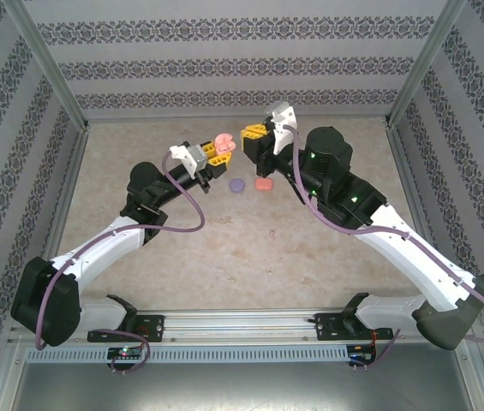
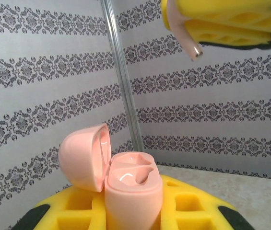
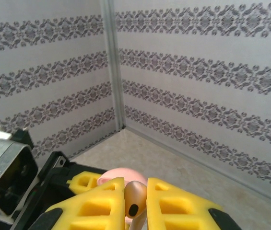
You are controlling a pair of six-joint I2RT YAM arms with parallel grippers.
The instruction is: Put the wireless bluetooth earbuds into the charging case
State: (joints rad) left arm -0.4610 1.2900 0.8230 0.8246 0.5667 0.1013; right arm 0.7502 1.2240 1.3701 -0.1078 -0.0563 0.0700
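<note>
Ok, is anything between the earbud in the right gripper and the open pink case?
Nothing visible. The earbud, pinched in the right gripper, hangs apart from the pink case that the left gripper holds upright. Its lid is swung open to one side, leaving the wells uncovered, with only open air between.

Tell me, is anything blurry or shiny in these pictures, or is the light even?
Left wrist view: a white glare spot sits on the glossy inside of the open pink case. Right wrist view: the pinkish earbud, near the lens, looks slightly soft, the wallpaper behind sharper. Top view: even light, only faint shadows on the table.
</note>
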